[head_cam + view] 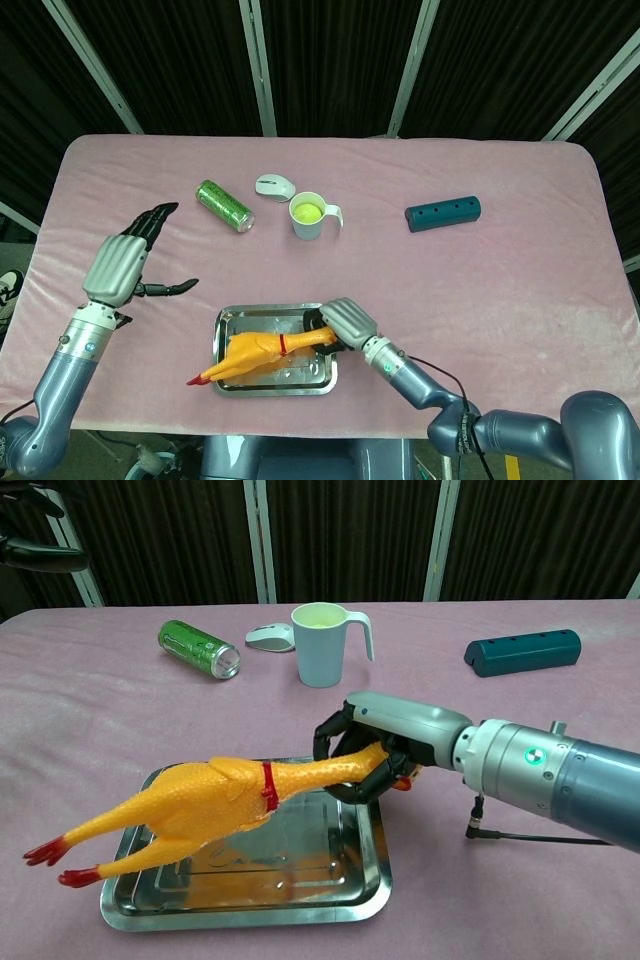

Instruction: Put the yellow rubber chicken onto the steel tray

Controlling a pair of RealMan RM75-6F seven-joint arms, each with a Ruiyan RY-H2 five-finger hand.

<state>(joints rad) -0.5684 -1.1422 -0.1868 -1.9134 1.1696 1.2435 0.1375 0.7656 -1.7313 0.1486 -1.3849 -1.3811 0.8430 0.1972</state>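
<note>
The yellow rubber chicken (252, 352) (195, 802) with a red collar and red feet lies low over the steel tray (228, 325) (350, 880). Its legs stick out past the tray's front left edge. My right hand (336, 323) (372, 742) grips the chicken by its head and neck at the tray's right side. Whether the body touches the tray I cannot tell. My left hand (125, 262) hovers open to the left of the tray, its fingers spread; in the chest view only its dark fingers (40, 552) show at the top left corner.
On the pink cloth behind the tray lie a green can (224, 204) (199, 648) on its side, a white computer mouse (272, 185) (268, 635), a white mug (311, 215) (326, 643) and, at the right, a teal cylinder (443, 213) (522, 651).
</note>
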